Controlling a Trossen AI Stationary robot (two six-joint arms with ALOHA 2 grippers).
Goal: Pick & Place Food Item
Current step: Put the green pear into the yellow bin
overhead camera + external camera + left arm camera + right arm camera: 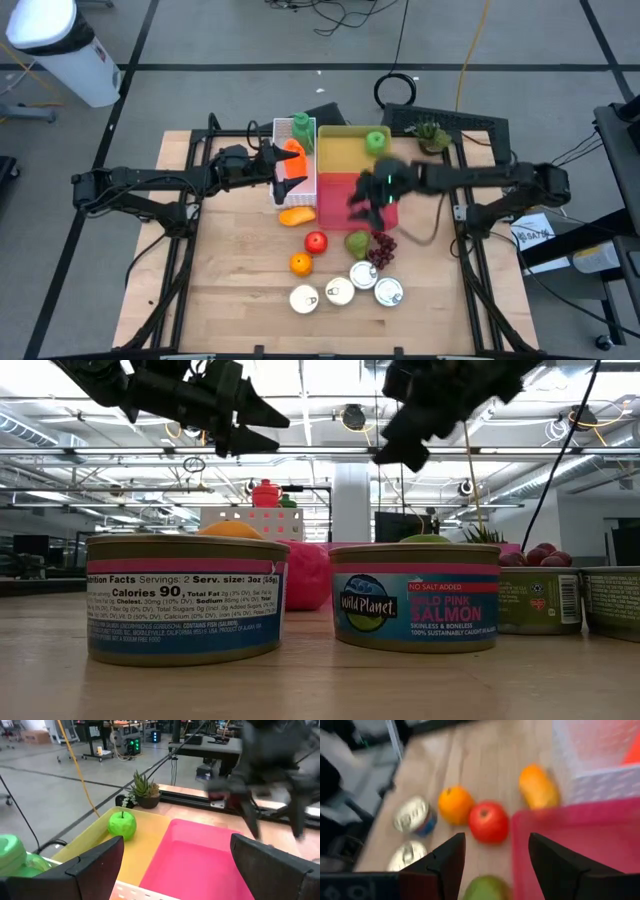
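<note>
Tin cans (339, 291) sit nearest me, well in front of the pink bin (332, 195). Just before its front rim lies the red apple (489, 822) — round, glossy, smooth, so I judge it the next pick. My right gripper (495, 840) hovers over the bin's front edge, fingers parted and empty. I'd come straight down, straddle the apple's widest part and close gently — it may roll. Left of the bin, the left gripper (177, 845) waits, spread wide. Beyond, a green apple (377, 141) sits in the yellow bin (340, 150).
</note>
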